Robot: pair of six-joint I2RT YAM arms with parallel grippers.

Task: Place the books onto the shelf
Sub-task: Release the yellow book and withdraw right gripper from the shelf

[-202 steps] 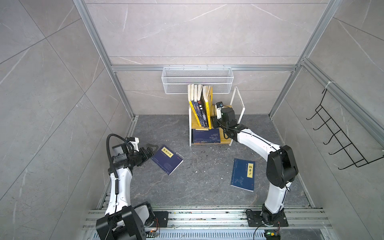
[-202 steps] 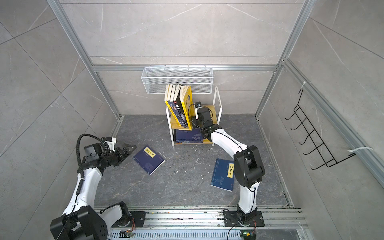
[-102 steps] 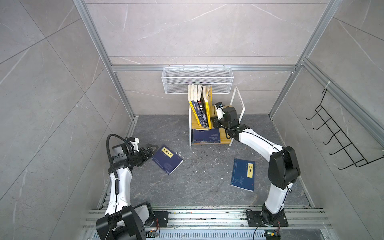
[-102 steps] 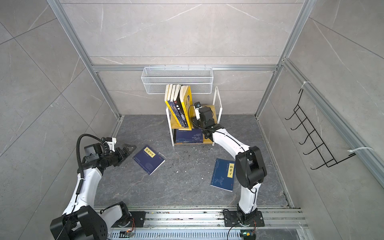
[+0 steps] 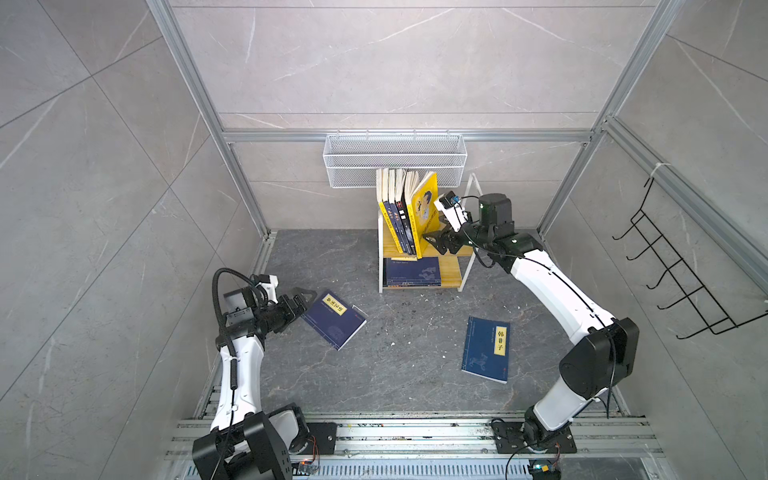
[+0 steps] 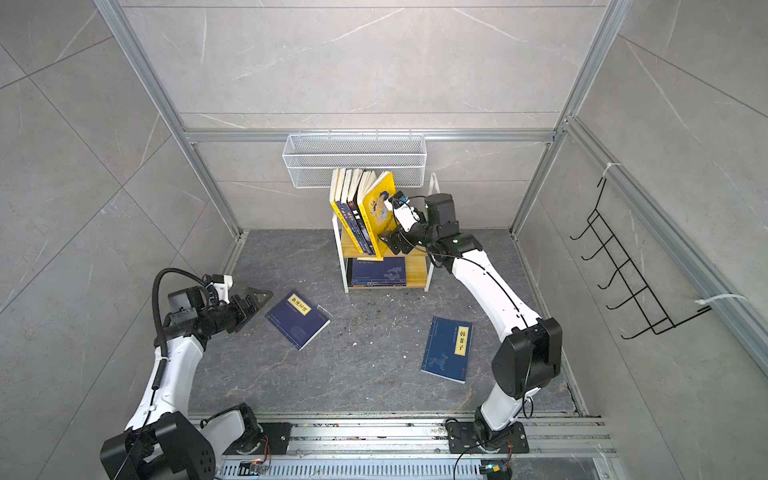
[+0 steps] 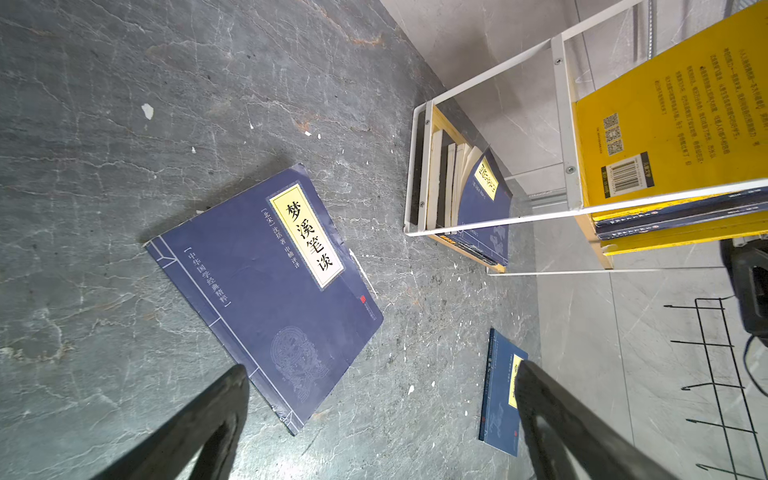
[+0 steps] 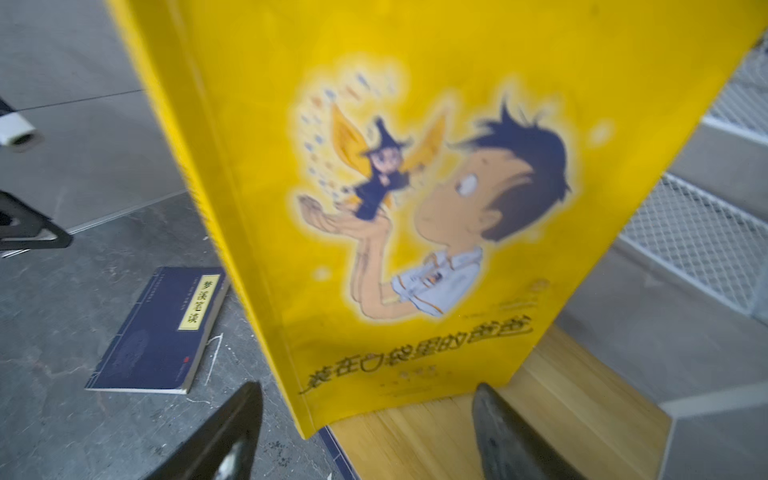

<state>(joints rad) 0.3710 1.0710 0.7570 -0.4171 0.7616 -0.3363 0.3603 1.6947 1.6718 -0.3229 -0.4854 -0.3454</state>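
Floor: dark grey stone, pale veins, white flecks. Walls: light grey marbled tile. Shelf: pale wood boards, white frame. Outermost upright book: bright yellow, cartoon boy and fairy. Lower-tier book: navy. Book at shelf's 8 o'clock: navy, yellow label, black characters. Book at shelf's 5 o'clock: navy, yellow label. Basket: white mesh.

White arm links, black joints

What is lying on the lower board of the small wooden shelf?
A navy book with a yellow label tops a small stack on the shelf there. The covers beneath it are hidden; only page edges show.
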